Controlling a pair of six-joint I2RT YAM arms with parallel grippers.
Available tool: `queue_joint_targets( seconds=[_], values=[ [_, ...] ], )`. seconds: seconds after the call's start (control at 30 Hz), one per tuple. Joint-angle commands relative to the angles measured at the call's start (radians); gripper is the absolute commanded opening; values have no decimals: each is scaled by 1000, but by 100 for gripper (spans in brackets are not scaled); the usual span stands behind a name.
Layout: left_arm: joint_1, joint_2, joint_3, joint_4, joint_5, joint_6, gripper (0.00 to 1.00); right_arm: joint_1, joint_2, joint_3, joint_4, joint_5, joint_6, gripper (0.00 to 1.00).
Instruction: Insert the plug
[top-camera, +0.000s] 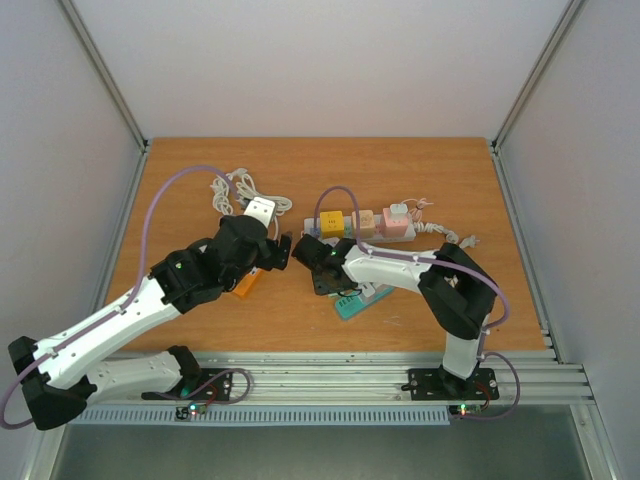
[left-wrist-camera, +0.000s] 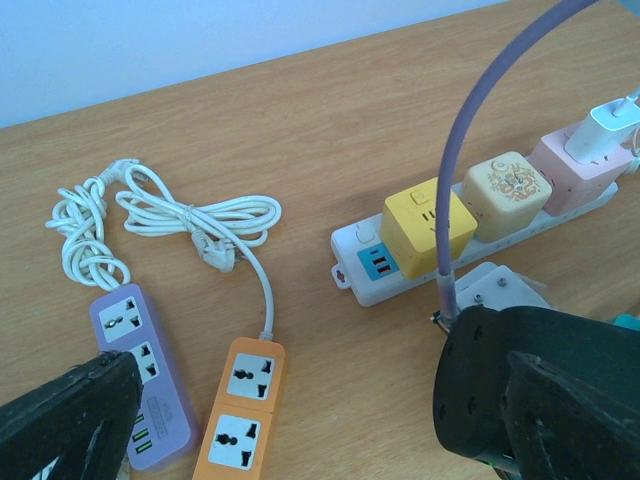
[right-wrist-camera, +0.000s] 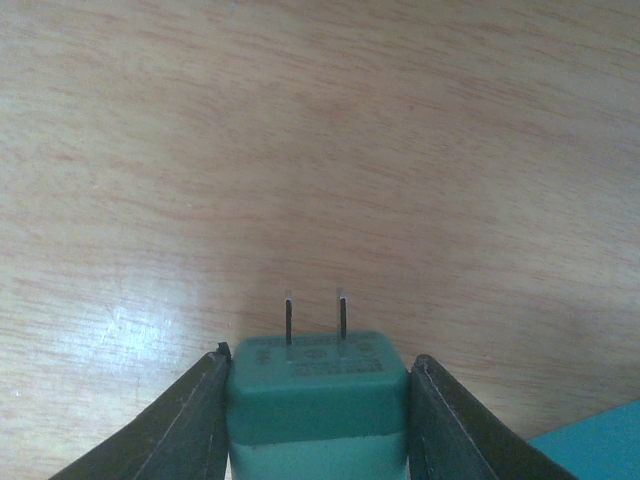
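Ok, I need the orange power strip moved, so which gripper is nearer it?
Left. The left gripper hangs directly by the orange power strip, its arm partly covering it; the right gripper, clamping the green plug, is farther off to the strip's right.

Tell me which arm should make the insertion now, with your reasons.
Right, probably. Its gripper is shut on the green plug, prongs bare and pointing forward over the table. The left arm holds no plug in its wrist view.
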Motion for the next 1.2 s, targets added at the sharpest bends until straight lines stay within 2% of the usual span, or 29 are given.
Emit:
queue_joint_targets(
  seconds=[0.0,0.17,0.5,0.77,0.97,1.17],
  values=[
    [4,-27,-23,82,-16,-16,99,0,-133,-38,78,52,84,36],
    [5,-78,-74,155,8,-9,99,-49,-308,-76,159,-17,190,36],
    [5,-114,-165,401,227,40,99,-130,-555,-82,221,-117,482,39],
    [4,-42,-240,654,418,-26,98,-130,-676,-174,401,-177,770,33],
    [4,16,-252,769,416,-76,89,-131,-711,-193,442,-176,901,31],
    [2,79,-248,842,402,-121,68,-131,-713,-185,442,-200,947,31]
  ],
)
